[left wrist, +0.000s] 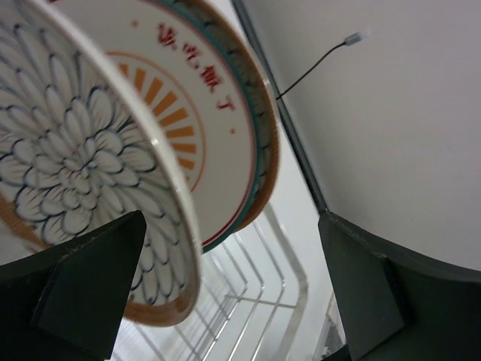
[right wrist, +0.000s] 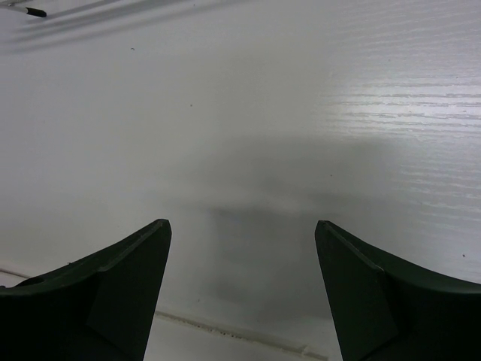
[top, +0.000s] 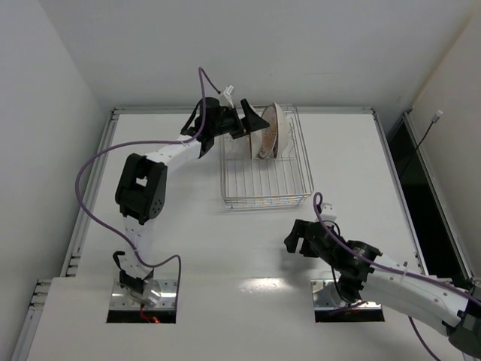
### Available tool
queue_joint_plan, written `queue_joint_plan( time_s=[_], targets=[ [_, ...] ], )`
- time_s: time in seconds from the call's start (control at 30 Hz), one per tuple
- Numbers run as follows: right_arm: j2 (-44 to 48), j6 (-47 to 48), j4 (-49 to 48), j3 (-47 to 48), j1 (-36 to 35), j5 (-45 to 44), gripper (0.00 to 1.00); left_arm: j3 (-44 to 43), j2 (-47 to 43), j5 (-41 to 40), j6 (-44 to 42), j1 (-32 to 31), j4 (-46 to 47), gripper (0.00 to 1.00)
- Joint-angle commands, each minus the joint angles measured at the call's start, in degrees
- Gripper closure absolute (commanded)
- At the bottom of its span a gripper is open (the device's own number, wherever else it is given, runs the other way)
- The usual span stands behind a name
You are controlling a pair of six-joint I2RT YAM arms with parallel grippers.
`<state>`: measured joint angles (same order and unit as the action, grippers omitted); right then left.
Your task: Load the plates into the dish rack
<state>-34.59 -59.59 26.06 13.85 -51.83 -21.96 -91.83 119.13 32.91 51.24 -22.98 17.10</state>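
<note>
The dish rack (top: 264, 179) is a silver wire basket at the back centre of the table. The plates (top: 272, 131) stand on edge at its far end. In the left wrist view a petal-pattern plate (left wrist: 68, 150) stands in front of the white-rimmed sunburst plate (left wrist: 203, 105), with rack wires (left wrist: 255, 293) below. My left gripper (top: 254, 126) is open at the plates' left side. Its jaws straddle the petal plate's rim (left wrist: 231, 218) without clamping it. My right gripper (top: 294, 237) is open and empty over bare table (right wrist: 242, 222), in front of the rack.
White walls close in at the back and both sides. A raised rail (top: 240, 110) runs along the table's far edge. A thin cable with a white plug (left wrist: 353, 37) hangs on the right wall. The rack's near half (top: 263, 188) holds nothing.
</note>
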Motion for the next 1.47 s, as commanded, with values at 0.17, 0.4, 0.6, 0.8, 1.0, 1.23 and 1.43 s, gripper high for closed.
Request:
queue_joint_plan(
  time_s=[0.17,0.4,0.6,0.8,1.0,1.23,1.43],
  targets=[
    [-0.13,-0.35,-2.77,1.89,0.86,0.51,0.24,0.6,-9.88,-12.76,-10.29,-0.74,-14.1,0.0],
    [0.39,-0.35,-2.77,1.89,0.86,0.51,0.24,-3.44,-12.87,-28.14,-14.94,-6.36,-27.11,0.0],
    [1.54,0.79,-0.24,4.08,0.86,-0.01,0.24,-1.51,-16.91,-40.54,-17.93,-15.58,-30.28,0.0],
    [3.82,1.32,5.48,8.04,0.24,-4.58,0.24,-0.02,-19.63,-48.54,-23.81,-23.5,-31.69,0.0],
    [5.5,0.71,9.0,7.52,0.24,-10.12,0.24,0.69,-22.19,-58.19,-26.81,-30.98,-34.06,0.0],
    [1.63,-0.08,6.54,6.9,0.24,-10.73,0.25,7.86,-29.82,-76.2,-35.15,-40.46,-33.91,0.0],
    [0.93,-0.08,5.84,6.9,0.24,-10.74,0.25,19.39,-39.93,-92.01,-41.83,-46.01,-29.85,0.0]
  ],
)
